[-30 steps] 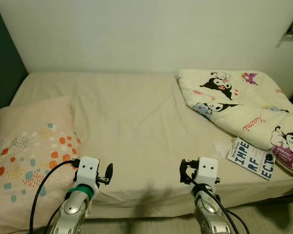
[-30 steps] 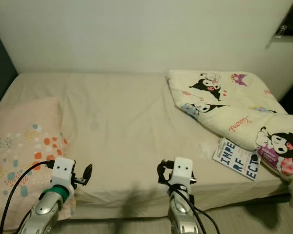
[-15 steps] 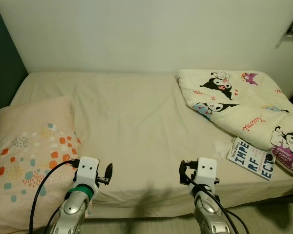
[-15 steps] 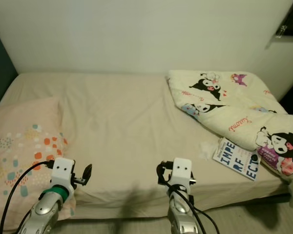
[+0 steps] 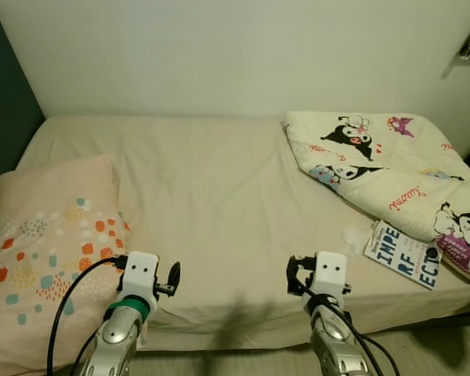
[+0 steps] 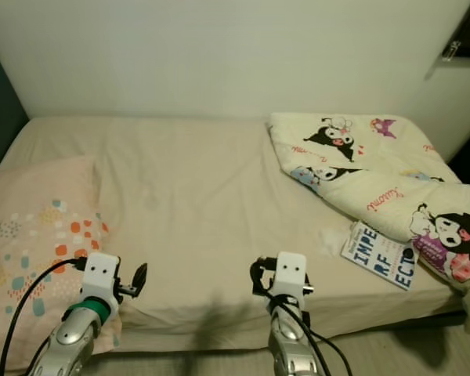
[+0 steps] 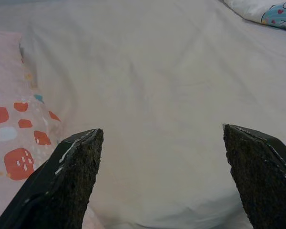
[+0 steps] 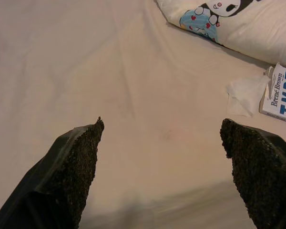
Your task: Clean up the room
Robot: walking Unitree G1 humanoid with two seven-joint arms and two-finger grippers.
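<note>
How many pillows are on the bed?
1. The spotted pillow lies at the bed's left end, beside the left claw. Another could hide under the cartoon blanket.

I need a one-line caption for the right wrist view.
Open right gripper above the bed sheet, with a tissue beside a book.
</note>
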